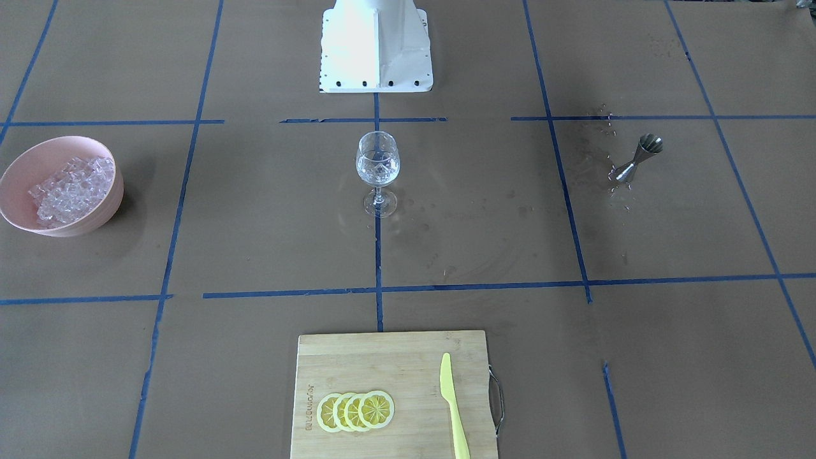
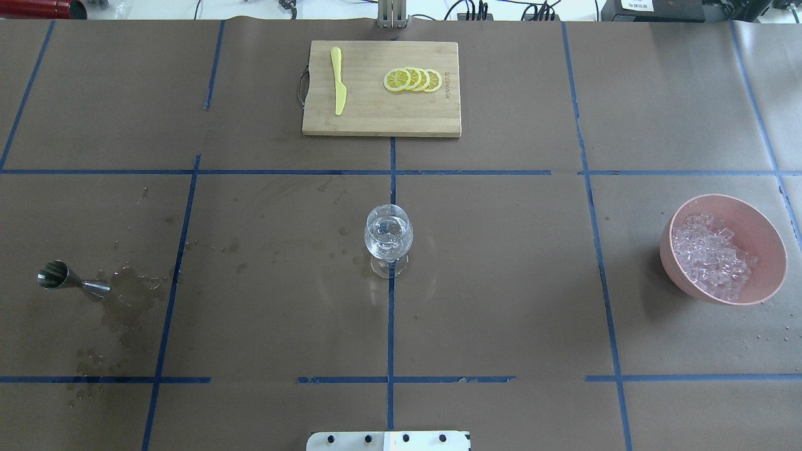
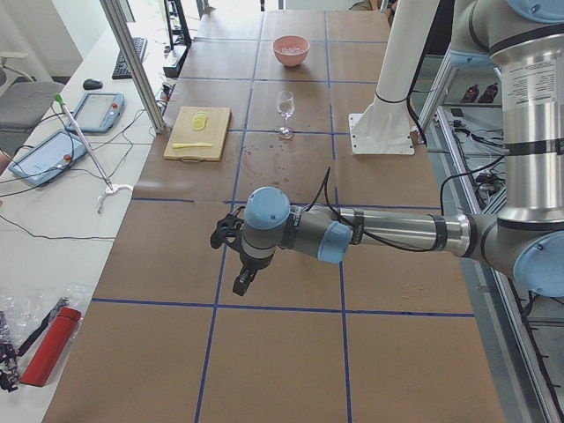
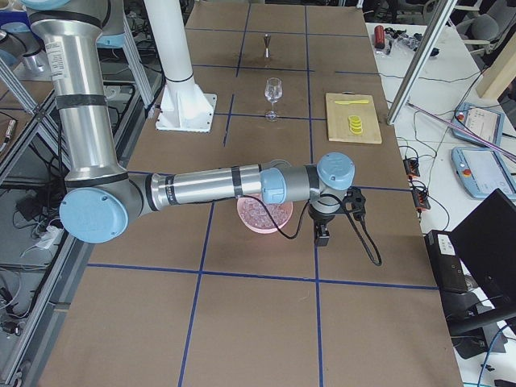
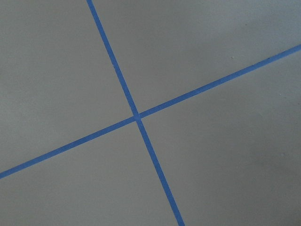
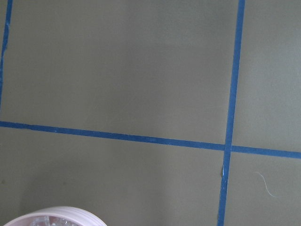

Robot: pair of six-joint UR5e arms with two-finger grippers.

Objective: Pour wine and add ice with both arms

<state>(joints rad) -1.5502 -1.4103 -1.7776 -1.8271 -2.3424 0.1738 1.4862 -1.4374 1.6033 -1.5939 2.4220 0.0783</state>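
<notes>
Overhead and front oppose, sharing glass [image 2: 388, 235] — side views lengthwise, wrists close, downward.

White robot base [image 1: 376, 48] sits at the top centre of the brown, blue-taped table [image 1: 255, 223]. A clear stemmed glass [image 1: 377, 169] stands upright mid-frame on a tape line, its bowl glinting. At the left edge, a pink bowl [image 1: 105, 210] holds ice [image 1: 73, 188]. At right, a steel jigger [image 1: 637, 159] lies among droplets [image 1: 613, 189]. At bottom centre, a wooden cutting board [image 1: 382, 363] carries 4 overlapping lemon slices [image 1: 356, 411] and a yellow knife [image 1: 454, 408].
</notes>
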